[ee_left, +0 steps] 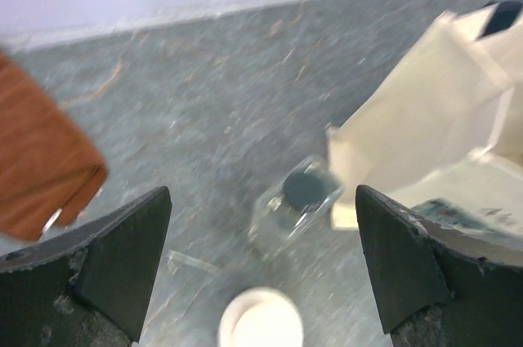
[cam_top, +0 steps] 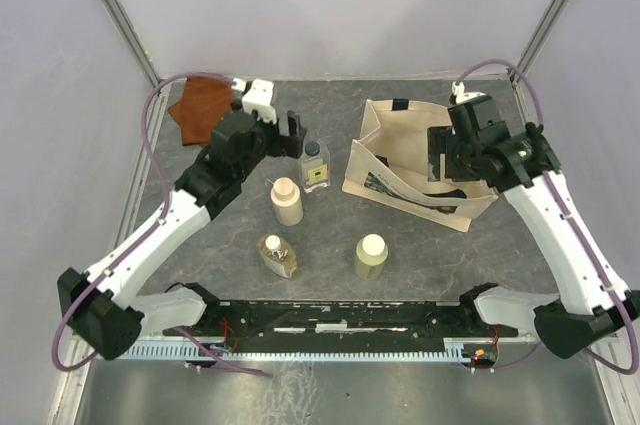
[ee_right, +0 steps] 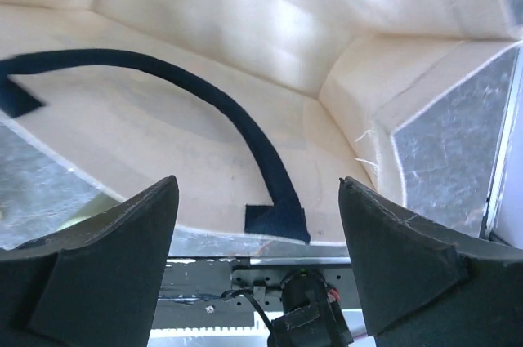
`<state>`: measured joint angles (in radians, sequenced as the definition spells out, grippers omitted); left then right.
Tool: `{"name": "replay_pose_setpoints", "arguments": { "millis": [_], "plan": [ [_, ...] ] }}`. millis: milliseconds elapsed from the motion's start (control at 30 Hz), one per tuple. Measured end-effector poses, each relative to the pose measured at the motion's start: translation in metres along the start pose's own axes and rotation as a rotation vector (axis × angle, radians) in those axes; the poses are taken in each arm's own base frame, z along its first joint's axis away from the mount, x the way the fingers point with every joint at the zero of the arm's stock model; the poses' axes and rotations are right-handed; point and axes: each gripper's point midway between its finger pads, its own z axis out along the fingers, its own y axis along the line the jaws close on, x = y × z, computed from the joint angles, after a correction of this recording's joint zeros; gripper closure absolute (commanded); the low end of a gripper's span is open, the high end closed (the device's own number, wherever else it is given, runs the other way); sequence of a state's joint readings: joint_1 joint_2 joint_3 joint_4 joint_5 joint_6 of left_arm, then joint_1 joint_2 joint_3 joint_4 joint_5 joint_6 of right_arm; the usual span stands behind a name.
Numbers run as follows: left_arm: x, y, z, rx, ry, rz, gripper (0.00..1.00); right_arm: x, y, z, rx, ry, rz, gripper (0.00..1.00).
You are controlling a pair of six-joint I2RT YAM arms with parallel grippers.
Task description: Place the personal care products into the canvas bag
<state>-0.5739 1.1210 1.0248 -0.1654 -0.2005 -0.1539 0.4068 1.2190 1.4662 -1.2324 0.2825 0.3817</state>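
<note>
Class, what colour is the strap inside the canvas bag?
The strap is dark navy, clearest in the right wrist view.

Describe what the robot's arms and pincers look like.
Both the left arm and right arm have white shells, black joints and a mauve cable looping alongside. The left pincer and right pincer have broad matte-black wedge fingers with scuffed edges.

The left arm (cam_top: 150, 240) and the right arm (cam_top: 560, 235) have white links with black joints and black bases. A thin mauve cable (cam_top: 147, 140) makes a loop along each arm. The fingers (ee_left: 122, 257) are dark and wedge-shaped, with scratched grey edges.
</note>
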Motion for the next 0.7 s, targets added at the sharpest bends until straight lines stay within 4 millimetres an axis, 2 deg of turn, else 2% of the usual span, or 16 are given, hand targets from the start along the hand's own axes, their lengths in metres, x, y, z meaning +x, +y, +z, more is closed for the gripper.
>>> {"name": "replay_pose_setpoints", "arguments": {
  "millis": [67,133,233,300,400,500,600,700],
  "plan": [
    [-0.024,-0.02,0.01,0.05,-0.031,-0.002,0.0,-0.014,0.002,-0.022,-0.024,-0.065,0.002,0.13],
    [-0.046,-0.044,0.019,0.108,-0.067,-0.002,0.01,-0.02,0.004,-0.039,-0.049,-0.104,0.0,0.12],
    [-0.069,-0.087,0.029,0.202,-0.104,0.002,0.0,-0.016,0.008,-0.057,-0.086,-0.119,-0.016,0.12],
    [-0.073,-0.115,0.034,0.264,-0.108,0.01,0.01,-0.006,0.014,-0.063,-0.113,-0.1,-0.039,0.12],
    [-0.064,-0.156,0.045,0.339,-0.084,0.029,0.01,0.01,0.028,-0.071,-0.166,-0.072,-0.083,0.12],
    [-0.042,-0.185,0.057,0.376,-0.036,0.062,0.0,0.026,0.039,-0.08,-0.217,-0.054,-0.118,0.12],
    [-0.018,-0.201,0.069,0.379,0.018,0.099,0.0,0.043,0.048,-0.085,-0.256,-0.033,-0.146,0.12],
    [0.006,-0.204,0.079,0.345,0.07,0.151,0.01,0.062,0.062,-0.085,-0.29,0.0,-0.195,0.12]
  ]
}}
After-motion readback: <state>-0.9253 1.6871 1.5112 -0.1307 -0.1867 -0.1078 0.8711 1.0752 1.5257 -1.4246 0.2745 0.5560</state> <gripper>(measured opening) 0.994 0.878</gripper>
